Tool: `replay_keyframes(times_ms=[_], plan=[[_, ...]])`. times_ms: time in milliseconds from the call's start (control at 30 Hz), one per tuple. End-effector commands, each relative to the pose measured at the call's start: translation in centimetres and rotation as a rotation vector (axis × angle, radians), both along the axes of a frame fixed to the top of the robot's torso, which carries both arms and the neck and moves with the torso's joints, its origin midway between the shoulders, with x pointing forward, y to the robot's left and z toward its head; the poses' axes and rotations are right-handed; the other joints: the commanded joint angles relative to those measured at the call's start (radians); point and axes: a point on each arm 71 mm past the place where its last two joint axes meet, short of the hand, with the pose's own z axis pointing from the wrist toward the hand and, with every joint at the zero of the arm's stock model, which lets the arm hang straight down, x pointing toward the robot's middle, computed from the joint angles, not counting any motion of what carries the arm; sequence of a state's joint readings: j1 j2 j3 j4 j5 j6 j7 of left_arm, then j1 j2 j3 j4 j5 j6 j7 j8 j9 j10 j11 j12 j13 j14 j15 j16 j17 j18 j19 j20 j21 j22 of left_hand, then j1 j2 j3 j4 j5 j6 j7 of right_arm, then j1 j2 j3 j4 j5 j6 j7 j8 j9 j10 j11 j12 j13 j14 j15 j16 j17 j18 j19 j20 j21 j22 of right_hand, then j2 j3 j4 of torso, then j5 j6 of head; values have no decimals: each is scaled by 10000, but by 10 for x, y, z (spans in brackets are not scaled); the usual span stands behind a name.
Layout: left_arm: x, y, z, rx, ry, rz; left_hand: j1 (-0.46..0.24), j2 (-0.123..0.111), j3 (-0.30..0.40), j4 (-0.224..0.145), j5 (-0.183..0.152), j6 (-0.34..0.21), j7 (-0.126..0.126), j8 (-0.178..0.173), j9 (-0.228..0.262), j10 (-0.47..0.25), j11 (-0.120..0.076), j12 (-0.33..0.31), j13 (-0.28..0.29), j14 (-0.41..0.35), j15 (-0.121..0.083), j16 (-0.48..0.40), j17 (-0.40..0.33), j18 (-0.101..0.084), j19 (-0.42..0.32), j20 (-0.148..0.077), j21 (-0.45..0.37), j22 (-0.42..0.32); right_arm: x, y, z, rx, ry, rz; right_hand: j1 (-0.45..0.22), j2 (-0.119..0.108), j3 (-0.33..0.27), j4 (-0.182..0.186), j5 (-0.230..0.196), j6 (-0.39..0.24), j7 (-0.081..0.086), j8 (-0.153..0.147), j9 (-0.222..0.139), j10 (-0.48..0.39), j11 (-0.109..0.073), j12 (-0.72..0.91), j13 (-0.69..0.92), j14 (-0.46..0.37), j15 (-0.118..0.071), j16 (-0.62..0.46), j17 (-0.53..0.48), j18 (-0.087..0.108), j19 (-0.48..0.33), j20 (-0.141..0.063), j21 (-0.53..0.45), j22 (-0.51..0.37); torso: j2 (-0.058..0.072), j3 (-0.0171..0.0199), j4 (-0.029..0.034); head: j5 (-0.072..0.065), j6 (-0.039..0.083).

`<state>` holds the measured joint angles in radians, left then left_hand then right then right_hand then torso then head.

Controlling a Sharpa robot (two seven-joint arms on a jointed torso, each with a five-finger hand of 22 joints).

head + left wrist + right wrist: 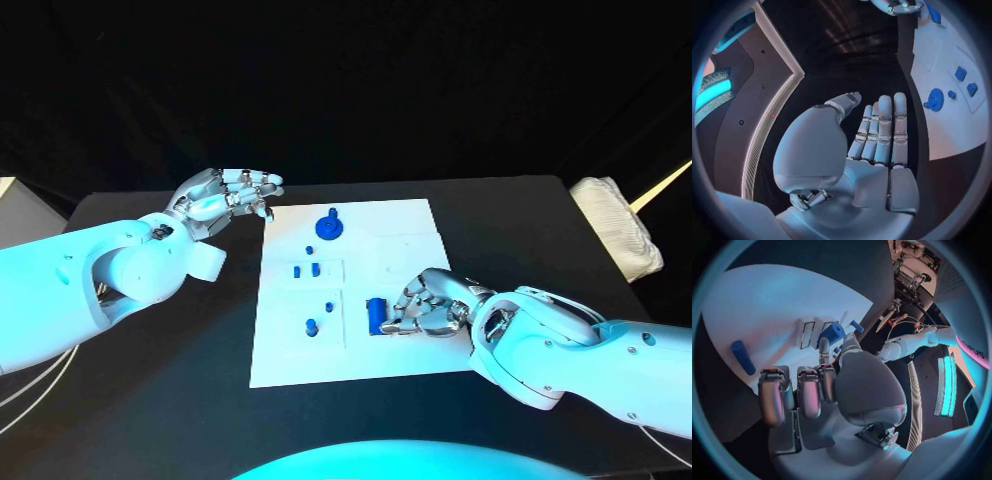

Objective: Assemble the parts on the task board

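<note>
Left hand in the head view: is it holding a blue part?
No. The left hand hovers empty over the table beside the task board's far corner.

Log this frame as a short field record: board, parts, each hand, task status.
board: white task board flat in the middle of the black table
parts: blue round part at the far end; small blue pieces mid-board; one blue piece nearer the robot; blue part at the right hand
left hand: left hand beside the board's far left corner, fingers apart, holding nothing
right hand: right hand over the board's right side, fingers curled at the blue part; grip not clearly visible
status: assembly not finished; parts lie apart
</note>
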<state>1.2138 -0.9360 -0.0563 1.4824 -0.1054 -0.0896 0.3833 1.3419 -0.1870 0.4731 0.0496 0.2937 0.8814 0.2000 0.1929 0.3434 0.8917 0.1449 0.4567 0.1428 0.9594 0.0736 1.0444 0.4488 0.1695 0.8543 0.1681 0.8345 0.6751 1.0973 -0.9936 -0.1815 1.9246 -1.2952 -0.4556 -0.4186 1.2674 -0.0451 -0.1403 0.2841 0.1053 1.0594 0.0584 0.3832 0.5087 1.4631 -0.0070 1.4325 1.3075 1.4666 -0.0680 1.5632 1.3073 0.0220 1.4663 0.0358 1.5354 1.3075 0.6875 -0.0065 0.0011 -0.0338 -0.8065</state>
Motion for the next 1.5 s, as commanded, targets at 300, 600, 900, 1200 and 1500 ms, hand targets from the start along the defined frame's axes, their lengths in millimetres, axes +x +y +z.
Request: replay_keyframes(times_ms=[300, 600, 900, 1200, 1500], plan=[[0, -2, 1, -121, 5, -121, -24, 118, 0, 89, -33, 74, -14, -33, 13, -71, -29, 38, -14, -43, -4, -55, -14, 136, 81, 21, -74, -26, 4, 3, -4, -261, 36, 137, 422, 308, 296, 26, -344, -18, -5, 82, -47, 410, -81, -47, 1653, 1020, -89, 39, 2539, -161, 963, -49, 83, 2535, 20, -15, 29, -16, 14], [0, -1, 1, -121, 12, -113, -43, 147, 0, 120, -32, 76, -14, -33, 14, -72, -28, 42, -17, -43, -2, -53, -16, 135, 88, 23, -89, -36, 8, 4, -6, -516, -93, 16, 828, 542, 532, 15, -498, -17, -31, 70, -103, 413, -107, -67, 1662, 1017, -112, 32, 2524, -159, 961, -70, 72, 2533, 12, -13, 14, -35, -7], [0, -1, 1, -121, 17, -116, -50, 170, 2, 140, -29, 78, -17, -33, 15, -73, -29, 45, -20, -43, -2, -52, -18, 135, 93, 25, -100, -44, 8, 3, -8, -712, -21, 135, 1313, 406, 683, -107, -491, -11, -63, 59, -156, 424, -136, -64, 1684, 1022, -137, 41, 2548, -164, 968, -92, 93, 2543, 4, -8, 10, -10, -25], [0, -1, 1, -115, 23, -108, -47, 175, 4, 143, -27, 78, -19, -33, 15, -74, -30, 46, -21, -43, -3, -52, -19, 136, 95, 25, -105, -48, 6, 1, -9, -739, 198, 295, 1530, 211, 709, -131, -482, 12, -64, 52, -190, 438, -138, -46, 1708, 1026, -139, 48, 2565, -168, 974, -97, 112, 2551, 12, -3, 8, -5, -34], [0, -1, 0, -117, 29, -121, -47, 175, 4, 143, -27, 78, -19, -33, 15, -74, -30, 46, -21, -43, -3, -52, -19, 136, 95, 25, -105, -48, 5, 3, -10, -702, 292, 359, 1473, 124, 686, -29, -471, 26, -37, 45, -213, 432, -120, -66, 1702, 1025, -130, 46, 2562, -166, 970, -93, 98, 2547, 11, -5, 10, -8, -23]])
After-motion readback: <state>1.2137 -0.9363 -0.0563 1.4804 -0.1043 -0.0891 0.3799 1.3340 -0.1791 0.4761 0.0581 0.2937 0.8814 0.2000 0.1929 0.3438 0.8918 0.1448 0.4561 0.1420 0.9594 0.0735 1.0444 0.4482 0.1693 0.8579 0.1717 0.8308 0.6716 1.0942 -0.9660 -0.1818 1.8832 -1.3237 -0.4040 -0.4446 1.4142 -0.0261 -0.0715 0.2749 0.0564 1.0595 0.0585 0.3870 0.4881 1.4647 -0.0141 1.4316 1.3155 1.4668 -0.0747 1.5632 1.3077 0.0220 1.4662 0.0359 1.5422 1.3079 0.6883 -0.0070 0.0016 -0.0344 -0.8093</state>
